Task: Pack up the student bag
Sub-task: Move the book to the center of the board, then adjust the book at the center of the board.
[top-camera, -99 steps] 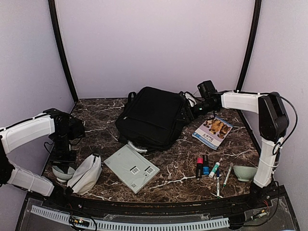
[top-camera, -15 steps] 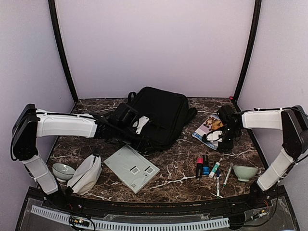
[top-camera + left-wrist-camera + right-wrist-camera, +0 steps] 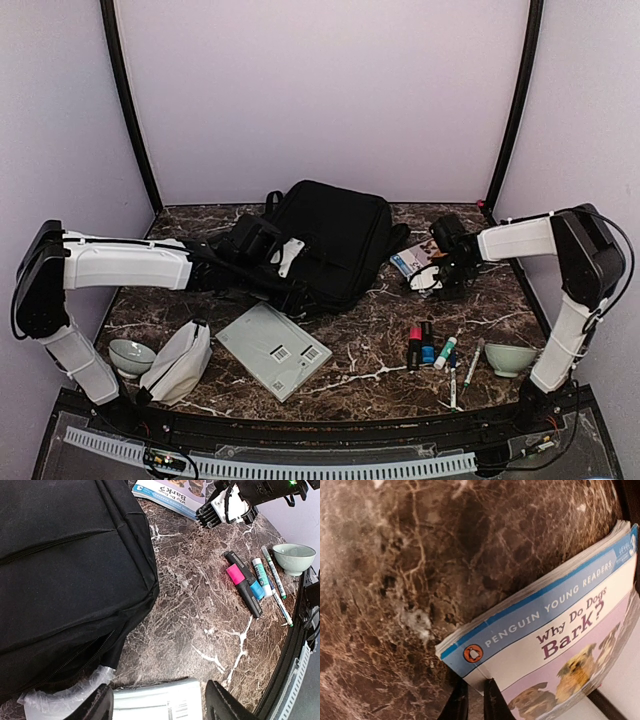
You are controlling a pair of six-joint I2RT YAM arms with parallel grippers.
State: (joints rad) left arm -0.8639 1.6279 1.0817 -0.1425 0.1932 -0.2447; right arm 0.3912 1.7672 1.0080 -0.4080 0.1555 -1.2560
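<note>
The student bag (image 3: pixel 330 240) is a large black backpack lying flat at the back middle of the table; its lower edge and a zip fill the left wrist view (image 3: pixel 65 565). My left gripper (image 3: pixel 296 292) hovers open at the bag's near-left edge, its fingers (image 3: pixel 97 706) straddling a corner of a grey flat box (image 3: pixel 160 701) with nothing held. To the right of the bag, my right gripper (image 3: pixel 432 276) is closing on the corner of a children's book (image 3: pixel 555 645). The book (image 3: pixel 412 262) is tilted beside the bag.
The grey box (image 3: pixel 273 349) lies in front of the bag. A white-grey pouch (image 3: pixel 180 360) and a bowl (image 3: pixel 130 354) sit front left. Markers (image 3: pixel 420 345), pens (image 3: pixel 458 362) and another bowl (image 3: pixel 510 358) are front right. Walls close in on three sides.
My right gripper is closing on the book's corner and has drawn it left toward the bag. The left arm, which earlier swung from the left side over the bag, has barely moved since.
</note>
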